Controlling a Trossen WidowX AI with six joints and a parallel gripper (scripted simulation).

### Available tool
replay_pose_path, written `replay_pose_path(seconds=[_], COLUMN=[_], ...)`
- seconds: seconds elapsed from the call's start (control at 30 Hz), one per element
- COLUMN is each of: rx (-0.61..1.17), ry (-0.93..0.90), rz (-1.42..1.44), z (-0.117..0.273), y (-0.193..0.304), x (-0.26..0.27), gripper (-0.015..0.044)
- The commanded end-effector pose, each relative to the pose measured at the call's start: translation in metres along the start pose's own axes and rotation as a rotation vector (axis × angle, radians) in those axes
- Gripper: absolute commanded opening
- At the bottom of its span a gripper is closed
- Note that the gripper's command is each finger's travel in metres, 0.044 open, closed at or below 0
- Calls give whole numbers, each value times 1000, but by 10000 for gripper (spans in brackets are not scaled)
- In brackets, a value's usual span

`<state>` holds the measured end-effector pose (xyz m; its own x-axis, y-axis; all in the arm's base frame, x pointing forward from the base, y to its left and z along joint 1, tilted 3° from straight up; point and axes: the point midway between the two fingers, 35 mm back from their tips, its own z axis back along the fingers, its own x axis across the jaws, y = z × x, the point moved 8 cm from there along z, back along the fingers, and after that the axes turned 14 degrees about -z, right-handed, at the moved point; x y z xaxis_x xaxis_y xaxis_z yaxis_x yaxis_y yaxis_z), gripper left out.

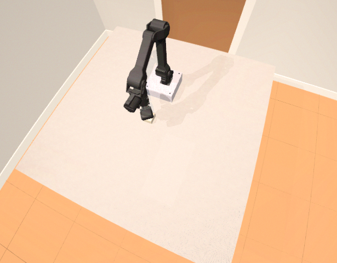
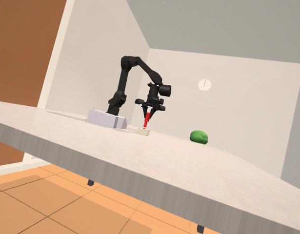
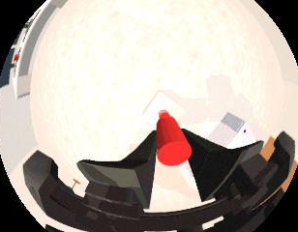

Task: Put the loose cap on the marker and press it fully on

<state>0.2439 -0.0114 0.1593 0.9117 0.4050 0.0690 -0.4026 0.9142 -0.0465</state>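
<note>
My gripper [image 2: 147,116] [image 3: 167,131] is shut on the red cap [image 2: 147,117] [image 3: 173,147], with its fingers pointing down. The red marker [image 2: 145,124] stands upright in the cream holder block [image 2: 143,131] [image 1: 149,121] [image 3: 159,100]. The cap is over the top of the marker, nearly in line with it, and the marker's dark tip does not show. Much of the marker's body is still bare below the cap. I cannot tell how far the tip reaches into the cap. In the top view my hand hides the cap and marker.
The white base box [image 1: 160,92] [image 2: 101,118] [image 3: 227,127] of the arm stands close to the holder block. A green rounded thing [image 2: 198,137] shows beyond the table edge in the exterior view. A round clock [image 2: 204,85] hangs on the wall.
</note>
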Motion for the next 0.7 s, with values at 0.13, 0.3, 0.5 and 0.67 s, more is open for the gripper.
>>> replay_pose_path(seconds=[0.13,0.3,0.5,0.67], rx=[7,7,7,7], ry=[3,3,3,3], rz=[5,5,5,5], z=[-14,-22,-31,-32], y=[1,1,1,1], x=[0,-1,-2,-2], gripper=[0,0,0,0])
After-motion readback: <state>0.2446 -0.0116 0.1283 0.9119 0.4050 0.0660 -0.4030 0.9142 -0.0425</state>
